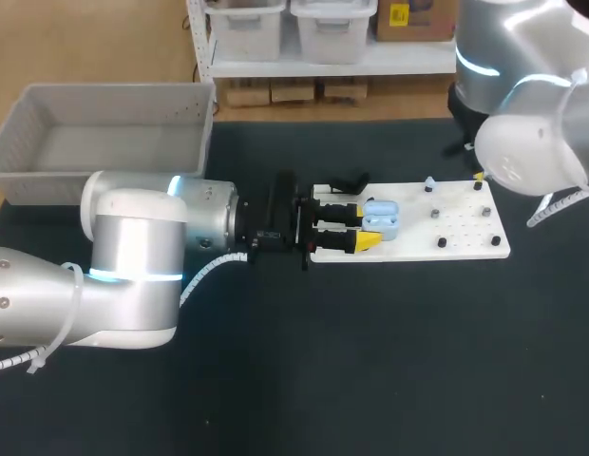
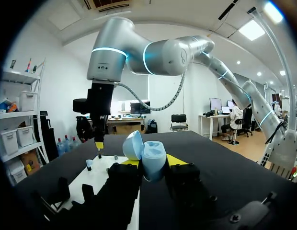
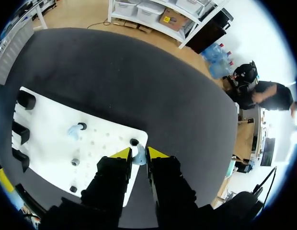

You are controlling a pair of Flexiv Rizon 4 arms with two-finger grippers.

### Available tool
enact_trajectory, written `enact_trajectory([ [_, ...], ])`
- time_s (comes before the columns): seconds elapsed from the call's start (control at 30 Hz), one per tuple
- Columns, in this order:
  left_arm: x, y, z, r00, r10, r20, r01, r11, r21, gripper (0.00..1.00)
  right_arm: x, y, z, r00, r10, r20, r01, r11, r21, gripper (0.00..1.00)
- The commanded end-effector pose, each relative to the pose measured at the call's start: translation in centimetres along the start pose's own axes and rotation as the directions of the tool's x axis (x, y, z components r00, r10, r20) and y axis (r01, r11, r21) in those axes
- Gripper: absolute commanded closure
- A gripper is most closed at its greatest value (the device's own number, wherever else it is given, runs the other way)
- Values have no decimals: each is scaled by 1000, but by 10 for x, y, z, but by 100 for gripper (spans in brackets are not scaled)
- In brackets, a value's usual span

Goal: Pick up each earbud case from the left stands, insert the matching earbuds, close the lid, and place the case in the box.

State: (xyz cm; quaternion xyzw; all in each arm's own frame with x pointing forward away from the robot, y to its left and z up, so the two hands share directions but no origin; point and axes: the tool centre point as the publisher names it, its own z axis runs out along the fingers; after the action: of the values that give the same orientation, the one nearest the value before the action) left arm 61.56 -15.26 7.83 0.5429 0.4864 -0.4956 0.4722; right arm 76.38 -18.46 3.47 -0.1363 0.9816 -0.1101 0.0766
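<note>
Left gripper [image 2: 153, 166] pinched open light-blue plastic earbud case [image 2: 151, 154] by its base; right gripper [image 3: 138, 153] pinched small light-blue earbud [image 3: 139, 156]. Both looked light, rigid and slippery.

Left arm [image 1: 133, 256] low, jaws clamped; right arm [image 1: 532, 142] overhead, jaws pinched (pointing down).

Head cam: fixed, high and behind the robot, aimed down at the black flat tabletop [image 1: 370, 361]. It sits far off, with the whole white rectangular peg board [image 1: 465, 237] in frame.

L wrist cam: low, approx. level, looks along the left gripper [image 2: 152, 162] across the board. It is very near the light-blue plastic earbud case [image 2: 149, 153] held between the fingers.

R wrist cam: above a board corner, aimed steeply down past the right gripper [image 3: 139, 154]. It is near the small light-blue earbud [image 3: 138, 156] held between the tips.

Shared: the board shows in all 3 views. L wrist cam also takes in the right gripper.
</note>
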Motion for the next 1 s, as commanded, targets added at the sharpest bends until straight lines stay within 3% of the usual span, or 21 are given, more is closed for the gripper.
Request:
enact_trajectory([
  [0.03, 1, -2, 0, 1000, 4, 4, -4, 1000, -6, 100, 17, -9, -27, 999, 34, -9, -34, 999, -8, 100],
  [0.17, 1, -2, 0, 1000, 4, 4, -4, 1000, -6, 100, 23, -17, -38, 984, 101, -148, -110, 992, -53, 100],
  [0.27, 1, -2, 0, 1000, 4, 4, -4, 1000, -6, 100, 28, -25, -47, 972, 143, -188, -168, 978, -124, 100],
  [0.37, 1, -2, 0, 1000, 4, 4, -4, 1000, -6, 100, 33, -31, -58, 968, 161, -195, -194, 967, -164, 100],
  [1.0, 1, -2, 0, 1000, 4, 4, -4, 1000, -6, 100, 33, -31, -58, 968, 161, -195, -194, 967, -164, 100],
])
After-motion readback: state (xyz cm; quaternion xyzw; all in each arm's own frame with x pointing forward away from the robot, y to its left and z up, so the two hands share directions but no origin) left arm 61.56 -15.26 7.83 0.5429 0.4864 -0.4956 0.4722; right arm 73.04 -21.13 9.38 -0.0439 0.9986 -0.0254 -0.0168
